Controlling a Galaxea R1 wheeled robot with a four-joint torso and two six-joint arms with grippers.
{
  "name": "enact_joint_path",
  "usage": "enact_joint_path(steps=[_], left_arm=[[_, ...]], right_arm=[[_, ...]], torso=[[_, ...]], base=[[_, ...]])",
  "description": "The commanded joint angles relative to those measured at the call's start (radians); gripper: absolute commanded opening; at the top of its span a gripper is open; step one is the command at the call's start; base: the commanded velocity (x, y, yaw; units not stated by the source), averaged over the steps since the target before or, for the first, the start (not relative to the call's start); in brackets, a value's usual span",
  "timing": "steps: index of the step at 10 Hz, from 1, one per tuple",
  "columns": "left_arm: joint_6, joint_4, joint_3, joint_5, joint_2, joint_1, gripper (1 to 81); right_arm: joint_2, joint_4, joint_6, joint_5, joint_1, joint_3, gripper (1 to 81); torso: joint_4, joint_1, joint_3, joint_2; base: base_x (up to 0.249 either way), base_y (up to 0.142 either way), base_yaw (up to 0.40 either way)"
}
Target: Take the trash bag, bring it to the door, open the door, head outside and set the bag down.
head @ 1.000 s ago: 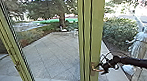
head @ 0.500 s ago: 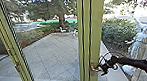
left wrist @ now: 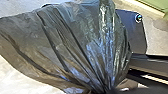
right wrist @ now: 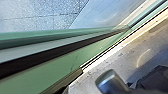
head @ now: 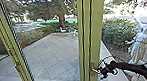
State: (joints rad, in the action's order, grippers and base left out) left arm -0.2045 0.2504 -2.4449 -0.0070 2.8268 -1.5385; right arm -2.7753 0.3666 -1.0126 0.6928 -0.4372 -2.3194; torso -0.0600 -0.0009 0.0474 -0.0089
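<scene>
The trash bag (left wrist: 75, 45), dark and glossy, shows large in the left wrist view. Its film is drawn into long folds that run together into a narrow gather, and there the left gripper (left wrist: 100, 91) has its fingers closed on the bag. Whether the bag's bottom touches the floor cannot be told.

In the head view, the right gripper (head: 103, 72) is at the metal handle (head: 94, 69) on the broad green upright (head: 95, 29) of the glass door. How wide or narrow it stands, and whether it grips the handle, cannot be told. The dark right arm (head: 136, 69) reaches in behind it. The right wrist view has a rounded metal end (right wrist: 107, 81) near a pale strip (right wrist: 122, 43) that runs beside the green framing.

Another green upright (head: 14, 54) leans at the head view's left. Through the glass lie pale paving slabs (head: 52, 52), with a tree trunk (head: 62, 19) beyond them. Past the door's broad upright are a leafy shrub (head: 119, 31) and, near it, a pale statue (head: 138, 46).
</scene>
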Motion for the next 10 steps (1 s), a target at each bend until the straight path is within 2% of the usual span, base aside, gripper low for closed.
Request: enact_joint_path(steps=[1,3,4,6,7,10], left_arm=[[0.002,0.006,-0.01,0.065,-0.003,0.037,1.0],[0.002,0.006,-0.017,0.067,0.004,0.037,1.0],[0.0,0.006,-0.017,0.068,0.005,0.037,1.0],[0.0,0.004,-0.017,0.073,0.005,0.037,1.0],[0.0,0.003,-0.017,0.076,0.001,0.037,1.0],[0.0,0.004,-0.017,0.076,0.001,0.033,1.0]], right_arm=[[-0.045,-0.015,-0.034,-0.035,0.016,0.032,81.1],[-0.06,-0.086,-0.034,-0.053,-0.03,0.029,81.1],[-0.06,-0.118,-0.034,-0.084,-0.051,0.035,81.1],[-0.055,-0.132,-0.034,-0.099,-0.074,0.039,81.1],[-0.062,-0.162,-0.027,-0.17,-0.09,0.045,81.1],[-0.08,-0.224,-0.032,-0.188,-0.101,0.043,81.1]], torso=[[0.0,0.001,0.0,0.0],[0.0,0.001,0.0,0.0],[0.0,0.001,0.0,0.0],[0.0,0.001,0.0,0.0],[0.0,0.001,0.0,0.0],[0.0,0.001,0.0,0.0]], base=[[0.0,0.0,0.0],[0.0,0.0,0.0],[0.0,0.0,0.0],[0.0,0.0,0.0],[0.0,0.0,0.0],[0.0,0.0,0.0]])
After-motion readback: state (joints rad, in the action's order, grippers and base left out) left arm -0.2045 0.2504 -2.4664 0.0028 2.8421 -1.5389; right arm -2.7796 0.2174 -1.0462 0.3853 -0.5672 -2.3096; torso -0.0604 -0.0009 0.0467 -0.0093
